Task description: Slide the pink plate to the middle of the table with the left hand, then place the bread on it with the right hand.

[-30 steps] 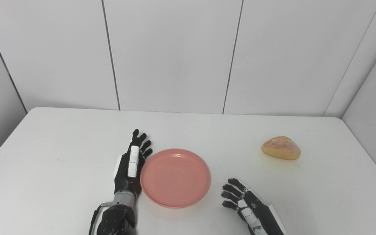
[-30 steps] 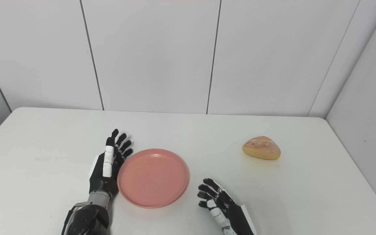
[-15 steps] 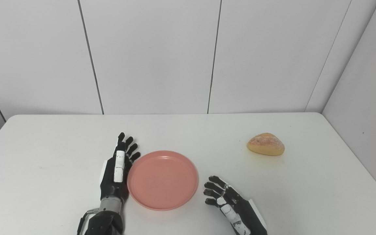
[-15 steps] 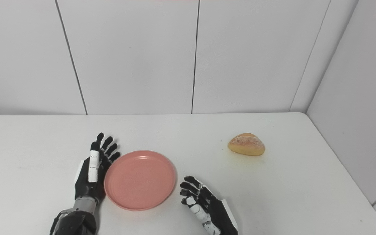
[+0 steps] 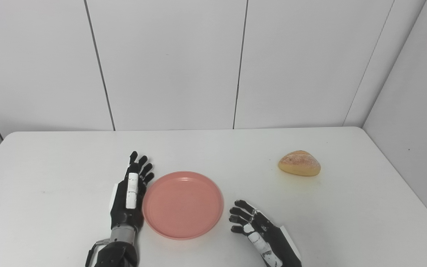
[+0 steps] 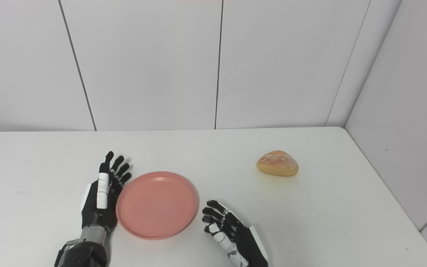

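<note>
A round pink plate (image 5: 182, 204) lies flat on the white table (image 5: 50, 178), near the front and a little left of centre. My left hand (image 5: 129, 194) stands on edge against the plate's left rim, open, fingers stretched toward the far wall. My right hand (image 5: 258, 231) rests low near the front edge, just right of the plate and apart from it, open with fingers curled and spread, holding nothing. A golden bread roll (image 5: 299, 163) sits alone on the table's right side, well beyond the right hand.
White wall panels (image 5: 169, 63) close off the back, and an angled panel (image 5: 413, 104) runs along the table's right edge. Bare tabletop lies between the plate and the bread.
The whole picture has shifted, so the camera turned to the right. The left hand stays against the plate's rim; any plate slide is too slight to tell. The right hand and bread keep their places.
</note>
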`<action>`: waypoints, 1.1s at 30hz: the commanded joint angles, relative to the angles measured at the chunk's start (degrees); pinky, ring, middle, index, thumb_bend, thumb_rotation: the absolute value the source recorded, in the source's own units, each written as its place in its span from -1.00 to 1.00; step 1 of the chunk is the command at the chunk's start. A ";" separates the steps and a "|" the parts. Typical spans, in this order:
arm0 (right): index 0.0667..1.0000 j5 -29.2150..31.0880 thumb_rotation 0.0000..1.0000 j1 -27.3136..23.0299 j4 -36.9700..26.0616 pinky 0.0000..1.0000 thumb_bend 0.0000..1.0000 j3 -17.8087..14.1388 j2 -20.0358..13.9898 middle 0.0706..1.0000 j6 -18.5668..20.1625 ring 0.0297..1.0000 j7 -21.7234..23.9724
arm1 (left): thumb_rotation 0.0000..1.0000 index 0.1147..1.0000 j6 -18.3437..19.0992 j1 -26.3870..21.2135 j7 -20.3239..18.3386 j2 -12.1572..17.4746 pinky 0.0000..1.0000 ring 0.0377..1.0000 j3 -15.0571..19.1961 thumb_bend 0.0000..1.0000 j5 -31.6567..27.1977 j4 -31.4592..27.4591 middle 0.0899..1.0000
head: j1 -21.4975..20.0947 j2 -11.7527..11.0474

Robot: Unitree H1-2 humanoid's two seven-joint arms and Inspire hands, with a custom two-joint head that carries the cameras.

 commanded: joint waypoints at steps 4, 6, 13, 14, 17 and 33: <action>0.53 -6.13 0.41 2.22 -2.58 0.48 0.37 -0.43 2.90 0.55 -2.67 0.57 -5.60 | 0.82 1.00 -0.93 0.40 -0.67 0.06 0.81 0.86 -0.17 0.96 -0.26 0.77 0.90 | -0.11 -0.32; 0.52 -9.14 0.43 2.48 -3.14 0.47 0.32 -0.29 3.15 0.55 -3.79 0.58 -7.10 | 0.81 1.00 -1.02 0.32 -0.80 0.06 0.82 0.86 -0.16 0.95 -0.40 1.19 0.90 | -0.61 -0.71; 0.59 -21.19 0.55 1.02 -7.85 0.48 0.31 -0.35 1.49 0.67 -5.37 0.63 -10.79 | 0.80 1.00 -0.96 0.08 -1.41 -0.32 0.80 0.85 -0.39 0.99 -0.87 2.25 0.93 | -0.73 -1.32; 0.62 -22.03 0.61 0.63 -8.66 0.48 0.32 -0.38 0.99 0.67 -4.97 0.62 -10.72 | 0.80 1.00 -1.19 0.04 -1.35 -0.40 0.80 0.85 -0.40 0.99 -0.82 2.33 0.92 | -0.73 -1.32; 0.63 -25.77 0.73 -1.18 -10.41 0.44 0.32 -0.67 -0.89 0.63 -3.57 0.57 -10.65 | 0.81 1.00 -1.82 -0.04 -1.52 -0.50 0.80 0.88 -0.56 0.99 -0.58 2.35 0.92 | -0.43 -1.33; 0.58 -36.19 0.76 -12.22 -13.41 0.28 0.53 -2.35 -9.01 0.57 2.94 0.48 -5.53 | 0.83 1.00 -1.23 -0.08 -1.73 -0.16 0.77 0.88 -0.74 1.00 -0.46 2.45 0.94 | -1.18 -2.35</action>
